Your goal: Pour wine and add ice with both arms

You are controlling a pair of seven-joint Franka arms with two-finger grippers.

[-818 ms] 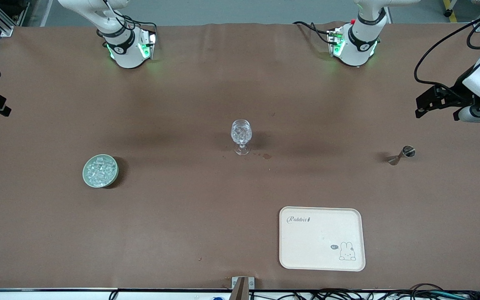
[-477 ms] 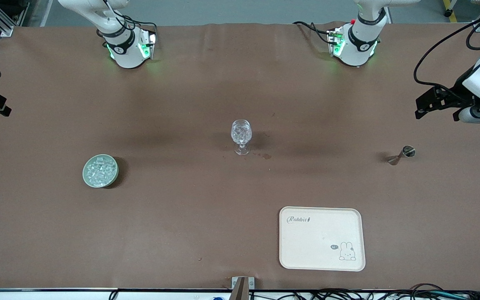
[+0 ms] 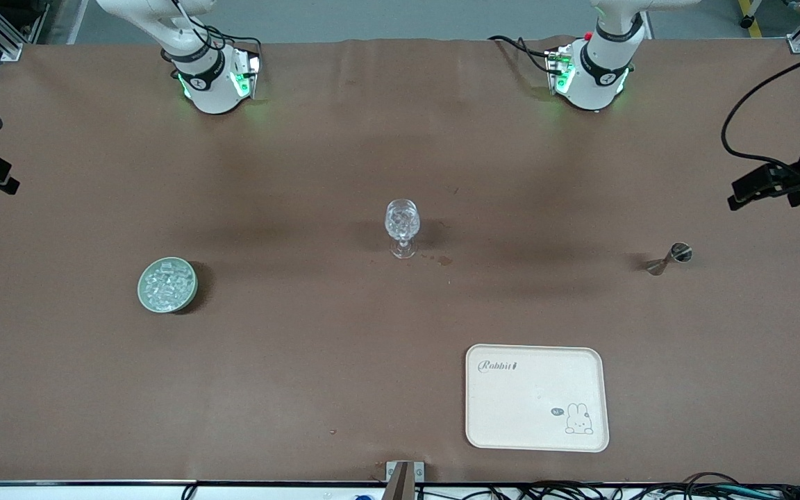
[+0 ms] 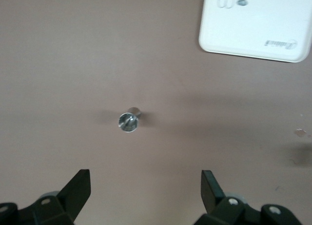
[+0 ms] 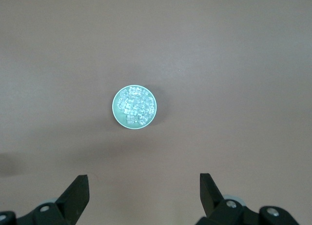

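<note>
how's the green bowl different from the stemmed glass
The green bowl is low, wide and opaque pale green; the stemmed glass is tall, narrow and clear, on a stem. The bowl sits toward the right arm's end, the glass mid-table. The bowl lies nearer the front camera. Both stand upright, untouched.

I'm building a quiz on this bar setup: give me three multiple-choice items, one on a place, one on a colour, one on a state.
1. Where are the small clear ice cubes?
A. in the pale green round bowl
B. on the cream rectangular tray
C. in the clear stemmed glass

2. What colour is the small hourglass-shaped metal measuring cup?
A. gold
B. shiny silver
C. black

3. How do the left gripper and right gripper stand?
A. both shut on things
B. one holds the cup
C. both open, holding nothing

Answers: 1 A, the cubes are heaped inside the bowl. 2 B, it glints silver on the brown table. 3 C, each wrist view shows the fingers wide apart with nothing between them.
</note>
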